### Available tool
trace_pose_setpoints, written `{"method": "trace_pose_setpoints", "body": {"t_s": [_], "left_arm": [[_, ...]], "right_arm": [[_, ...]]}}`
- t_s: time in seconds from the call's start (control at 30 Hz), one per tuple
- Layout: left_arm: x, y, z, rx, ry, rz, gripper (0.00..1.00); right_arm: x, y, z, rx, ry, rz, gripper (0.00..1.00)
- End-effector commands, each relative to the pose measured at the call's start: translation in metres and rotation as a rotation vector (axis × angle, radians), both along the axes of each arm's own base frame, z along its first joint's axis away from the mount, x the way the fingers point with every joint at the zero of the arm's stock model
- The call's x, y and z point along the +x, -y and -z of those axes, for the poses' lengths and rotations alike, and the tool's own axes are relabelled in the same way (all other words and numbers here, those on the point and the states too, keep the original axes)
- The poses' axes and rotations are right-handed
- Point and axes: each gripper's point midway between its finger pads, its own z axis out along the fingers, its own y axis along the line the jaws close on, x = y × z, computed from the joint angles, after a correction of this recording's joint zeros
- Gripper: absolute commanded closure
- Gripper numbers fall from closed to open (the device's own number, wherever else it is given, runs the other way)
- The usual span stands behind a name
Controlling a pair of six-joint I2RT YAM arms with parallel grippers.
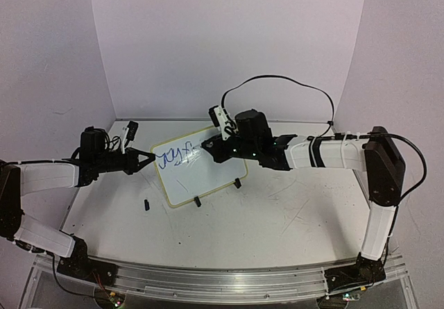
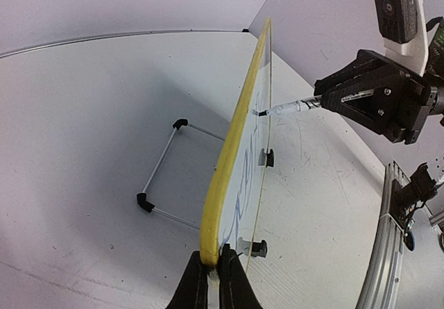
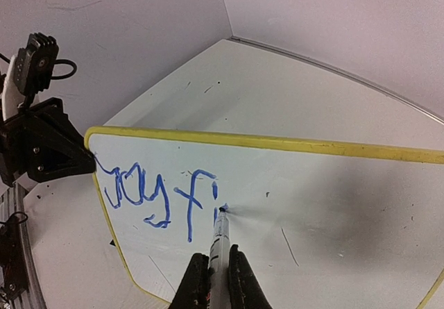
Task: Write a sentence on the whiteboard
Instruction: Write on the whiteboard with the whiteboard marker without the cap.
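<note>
**Operator:** Where is my board right now?

**Spotter:** Your whiteboard (image 1: 205,178) stands on its long edge a little left of centre in the top view. It rests on the table (image 1: 291,219) on two black clip feet (image 1: 197,201). From your left wrist view you see it almost edge-on, with a wire stand (image 2: 165,177) on the table behind it.

**Operator:** What is my left gripper doing?

**Spotter:** Your left gripper (image 2: 214,273) is clamped on the yellow frame, at the bottom centre of that view. In the top view, that is the board's left edge.

**Operator:** And the right one?

**Spotter:** Your right gripper (image 3: 214,278) is closed around a marker (image 3: 218,239), at the bottom centre of its own view. The marker's tip meets the white face just under the last stroke of the blue writing (image 3: 156,191), which fills the board's left part.

**Operator:** Anything else down there?

**Spotter:** You have one small black piece (image 1: 147,203) lying on the table near the board's lower left corner. It is too small to identify.
</note>
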Motion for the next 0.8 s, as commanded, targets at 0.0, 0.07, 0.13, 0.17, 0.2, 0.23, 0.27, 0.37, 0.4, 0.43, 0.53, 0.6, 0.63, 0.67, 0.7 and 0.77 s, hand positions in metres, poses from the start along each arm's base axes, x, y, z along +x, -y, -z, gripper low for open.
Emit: {"method": "trace_pose_setpoints", "body": {"t_s": [0.0,0.07,0.13,0.17,0.2,0.23,0.27,0.37,0.4,0.43,0.53,0.6,0.63,0.67,0.7,0.77], "left_arm": [[0.007,0.0,-0.009,0.045,0.076,0.004,1.0],[0.007,0.0,-0.009,0.046,0.078,0.003,1.0],[0.007,0.0,-0.009,0.046,0.078,0.005,1.0],[0.007,0.0,-0.009,0.045,0.077,0.004,1.0],[0.007,0.0,-0.009,0.046,0.077,0.004,1.0],[0.006,0.0,-0.008,0.046,0.076,0.005,1.0],[0.006,0.0,-0.008,0.046,0.075,0.005,1.0],[0.007,0.0,-0.007,0.046,0.072,0.005,1.0],[0.007,0.0,-0.007,0.046,0.071,0.006,1.0],[0.007,0.001,-0.007,0.046,0.071,0.008,1.0],[0.006,0.001,-0.008,0.045,0.074,0.01,1.0],[0.006,0.001,-0.008,0.045,0.074,0.009,1.0],[0.006,0.001,-0.008,0.045,0.074,0.008,1.0],[0.006,0.001,-0.008,0.046,0.073,0.009,1.0],[0.006,0.001,-0.008,0.045,0.073,0.009,1.0],[0.006,0.001,-0.008,0.045,0.073,0.01,1.0]], "right_arm": [[0.002,0.004,-0.008,0.011,0.017,0.014,1.0],[0.0,0.005,-0.006,0.01,0.009,0.013,1.0],[-0.002,0.006,-0.003,0.006,0.003,0.011,1.0],[-0.002,0.006,-0.002,0.006,0.001,0.013,1.0],[-0.003,0.007,-0.001,0.005,-0.004,0.011,1.0],[-0.004,0.007,0.0,0.006,-0.006,0.011,1.0],[-0.004,0.008,-0.001,0.007,-0.007,0.012,1.0],[-0.006,0.008,-0.002,0.008,-0.008,0.013,1.0],[-0.006,0.008,-0.002,0.011,-0.008,0.014,1.0],[-0.006,0.008,-0.002,0.011,-0.009,0.014,1.0],[-0.004,0.007,-0.002,0.012,-0.004,0.015,1.0],[-0.002,0.006,-0.004,0.012,0.003,0.017,1.0],[-0.001,0.006,-0.007,0.014,0.01,0.02,1.0],[0.0,0.006,-0.011,0.017,0.019,0.024,1.0],[0.001,0.005,-0.013,0.019,0.024,0.024,1.0],[0.003,0.003,-0.019,0.025,0.039,0.025,1.0]]}}
